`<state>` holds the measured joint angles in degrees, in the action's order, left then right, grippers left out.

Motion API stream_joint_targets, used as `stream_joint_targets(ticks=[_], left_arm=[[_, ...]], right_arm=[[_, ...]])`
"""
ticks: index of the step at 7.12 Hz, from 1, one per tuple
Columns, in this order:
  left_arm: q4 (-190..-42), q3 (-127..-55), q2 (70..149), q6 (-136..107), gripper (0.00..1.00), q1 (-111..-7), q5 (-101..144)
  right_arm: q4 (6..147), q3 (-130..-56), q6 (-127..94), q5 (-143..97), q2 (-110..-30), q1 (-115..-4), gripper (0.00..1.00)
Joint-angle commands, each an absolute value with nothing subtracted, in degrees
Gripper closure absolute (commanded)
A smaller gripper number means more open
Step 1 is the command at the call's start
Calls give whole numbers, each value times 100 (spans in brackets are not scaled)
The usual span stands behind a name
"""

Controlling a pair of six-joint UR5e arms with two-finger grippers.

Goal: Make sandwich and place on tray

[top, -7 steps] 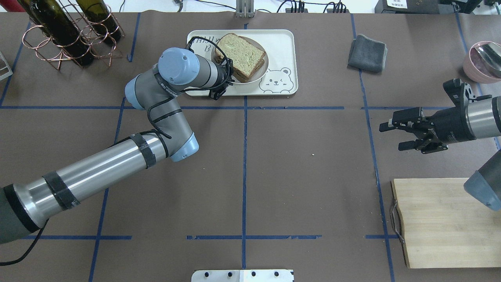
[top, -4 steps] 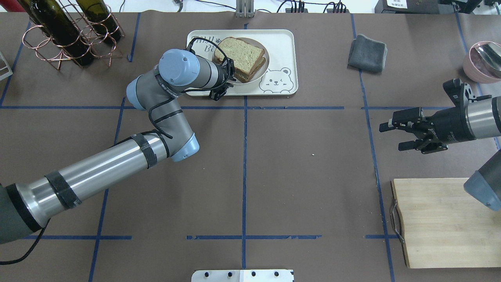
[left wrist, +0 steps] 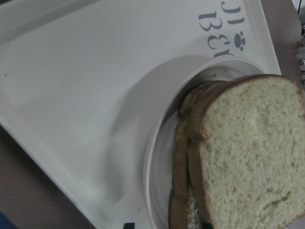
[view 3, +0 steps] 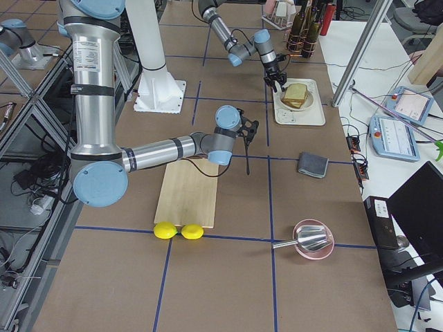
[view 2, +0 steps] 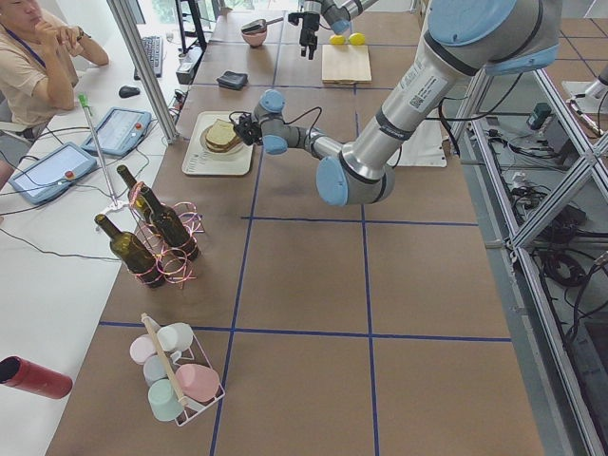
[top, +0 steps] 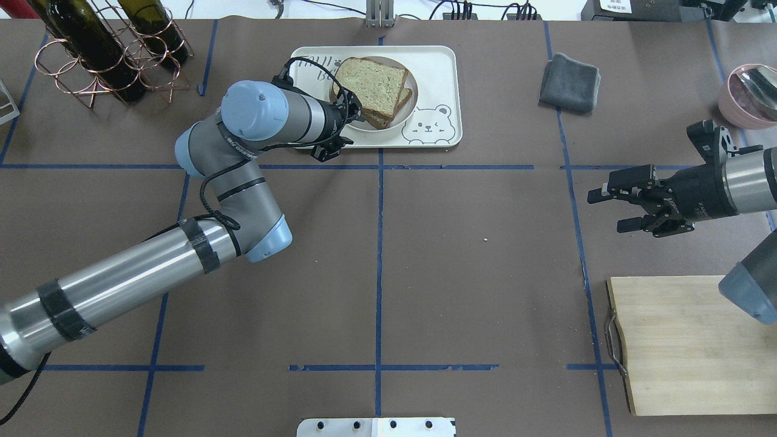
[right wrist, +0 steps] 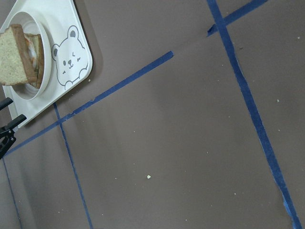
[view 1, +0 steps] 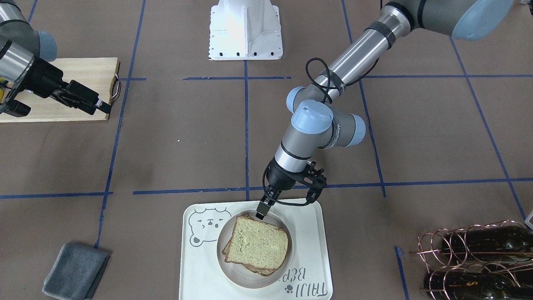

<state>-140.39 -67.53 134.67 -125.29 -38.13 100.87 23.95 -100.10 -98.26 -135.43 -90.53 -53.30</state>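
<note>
The sandwich (top: 371,82), two greenish-tan slices with dark crust, lies on the round cream dish (top: 413,102), which rests on the cream bear tray (top: 434,67) at the far middle of the table. In the front view the sandwich (view 1: 258,243) sits flat on the dish (view 1: 233,276). My left gripper (top: 355,115) is at the dish's near-left rim (view 1: 261,213). In the left wrist view its tips stand apart on either side of the rim, so it is partly open. My right gripper (top: 610,210) is open and empty, far off to the right.
A grey cloth (top: 569,83) lies right of the tray. A wooden cutting board (top: 686,346) is at the near right, with two lemons (view 3: 178,230) beside it. A wine-bottle rack (top: 109,54) stands far left. A pink bowl with a spoon (top: 749,94) is far right.
The dish with the sandwich has stayed on the tray. My left arm's elbow and wrist have swung to the left. The right arm has not moved.
</note>
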Motion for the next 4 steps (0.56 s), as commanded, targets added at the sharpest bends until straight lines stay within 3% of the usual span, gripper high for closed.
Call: stream_joint_targets(ticks=[1,2,4], left_arm=[[-13424,-8473,12398,-11528,45,-3832,10510],[-13386,-9430,11601,-10644,45,-3858,10694],[-13412,-10262,10351,-8939,44,-4252,11213]], right_arm=[[2774,-9915,-9704,-13982,-9018,-5816,0],[3352,-9914,-8877,-14009,-9018,-6001,0],[5483,-9932,-5895,-13992,-9018,-6676,0]])
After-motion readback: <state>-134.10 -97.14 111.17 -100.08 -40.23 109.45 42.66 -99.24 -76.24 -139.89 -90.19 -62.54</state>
